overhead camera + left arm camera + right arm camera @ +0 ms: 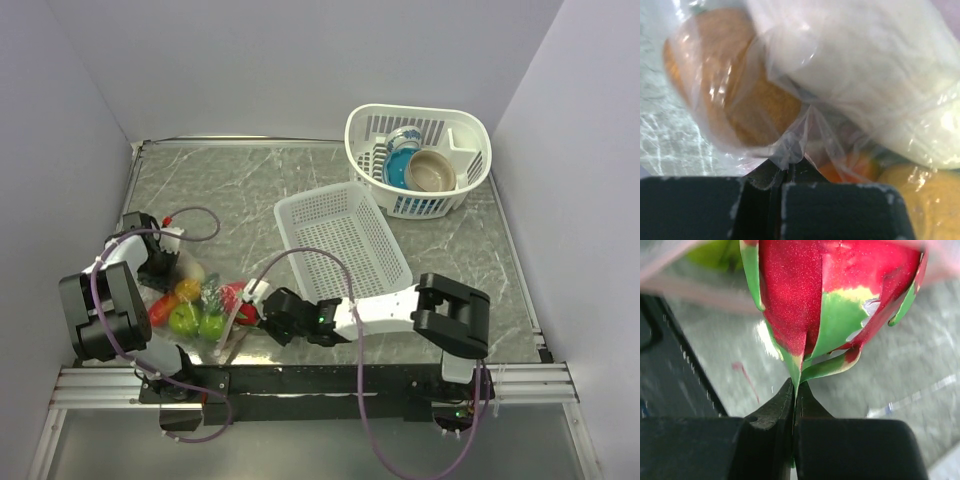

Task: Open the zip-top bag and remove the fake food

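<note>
The clear zip-top bag [205,305] lies at the near left of the table, bunched around the fake food: an orange piece [188,290], green pieces [185,318] and a red piece [160,308]. My left gripper [176,268] is shut on a pinch of the bag's film [790,145]. Behind the plastic press an orange piece [725,85] and a white piece [865,75]. At the bag's right end lies a red-pink fruit with green leaves [238,300]. My right gripper [795,392] is shut on one of its green leaf tips [799,367]. The fruit's body [805,295] shows some plastic over it.
A low white perforated basket [345,240] lies mid-table, just behind my right arm. A taller white basket [455,195] at the back right holds a blue cup [402,150] and a tan bowl [432,172]. The metal rail [300,380] runs along the near edge.
</note>
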You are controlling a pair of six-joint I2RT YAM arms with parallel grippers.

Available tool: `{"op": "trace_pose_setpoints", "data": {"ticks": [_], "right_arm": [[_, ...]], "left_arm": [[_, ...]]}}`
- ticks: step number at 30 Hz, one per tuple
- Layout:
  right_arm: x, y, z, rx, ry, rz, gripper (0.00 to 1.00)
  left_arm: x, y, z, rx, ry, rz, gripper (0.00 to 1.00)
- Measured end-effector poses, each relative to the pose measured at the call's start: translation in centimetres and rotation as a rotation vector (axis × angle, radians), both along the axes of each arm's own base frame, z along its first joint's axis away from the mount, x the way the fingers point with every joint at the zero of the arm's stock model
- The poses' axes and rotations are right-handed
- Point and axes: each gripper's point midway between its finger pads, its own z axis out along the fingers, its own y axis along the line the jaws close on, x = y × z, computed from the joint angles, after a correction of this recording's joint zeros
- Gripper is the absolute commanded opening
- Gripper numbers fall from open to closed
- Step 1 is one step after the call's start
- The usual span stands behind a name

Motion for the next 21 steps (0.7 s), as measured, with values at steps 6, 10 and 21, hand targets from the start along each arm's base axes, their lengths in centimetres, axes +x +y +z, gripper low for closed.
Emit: {"op": "trace_pose_setpoints", "data": {"ticks": [6,10,21], "right_arm": [[-1.2,-4.1,1.8,-0.014,0.007,0.003,0.0],[-1.6,-6.8,5.4,0.048,-0.026,-0.013,0.0],[9.0,-13.5,13.9,0.261,-0.19,-0.447,0.0]], "left_arm": [[0.8,0.1,0.3,-0.003,-0.023,0.009,0.01],[0.9,0.1,0.3,-0.002,-0.027,0.01,0.01],[1.8,-1.5,2.4,-0.096,-0.042,0.017,0.01]]}}
